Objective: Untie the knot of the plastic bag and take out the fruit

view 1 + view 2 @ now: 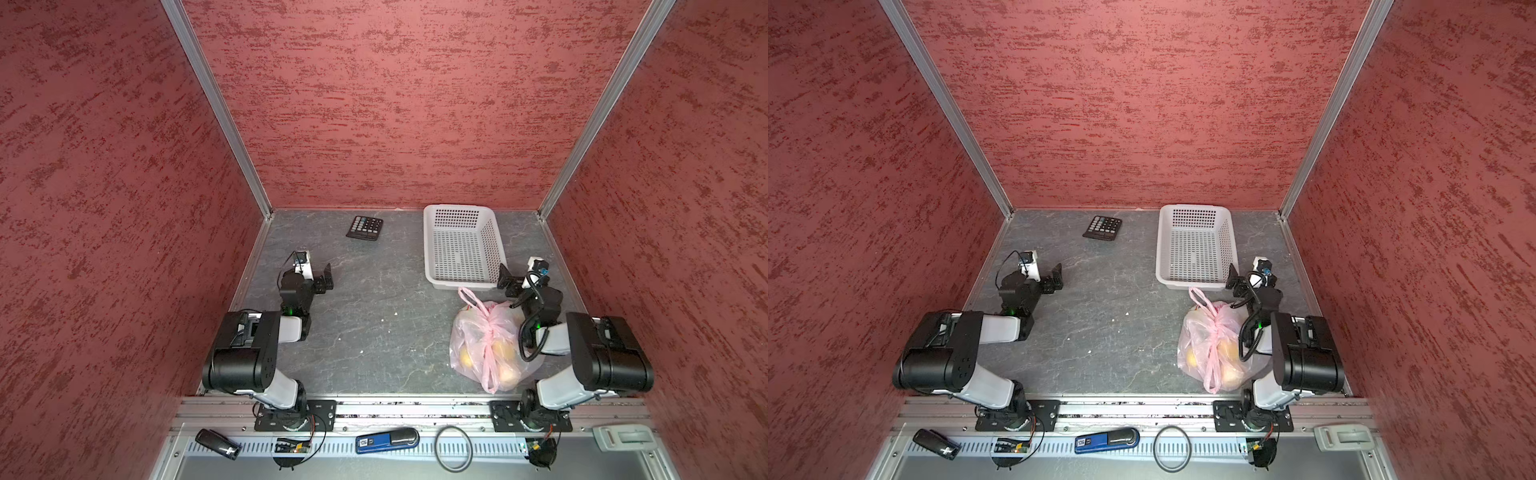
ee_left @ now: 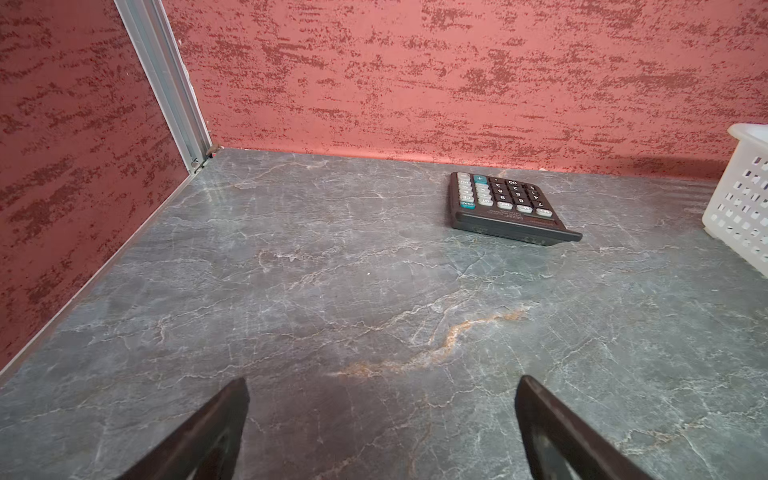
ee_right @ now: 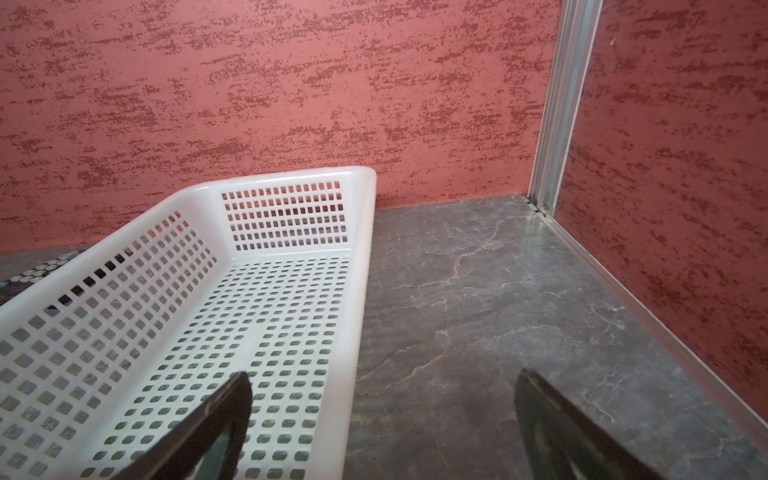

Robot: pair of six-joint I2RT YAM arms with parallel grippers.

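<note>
Your left claw (image 1: 327, 277) is standing spread wide over the table (image 1: 374, 324), pinching nothing. A calculator (image 1: 365, 227) is lying further back. The white basket (image 1: 459, 207) is sitting right of it. Just in front of the basket, the plastic bag (image 1: 469, 332) is resting on the table, its knot (image 1: 490, 332) holding both loops together and yellowish fruit (image 1: 465, 356) showing through. Your right claw (image 1: 506, 279) is standing spread wide beside the basket's near corner, pinching nothing.
</note>
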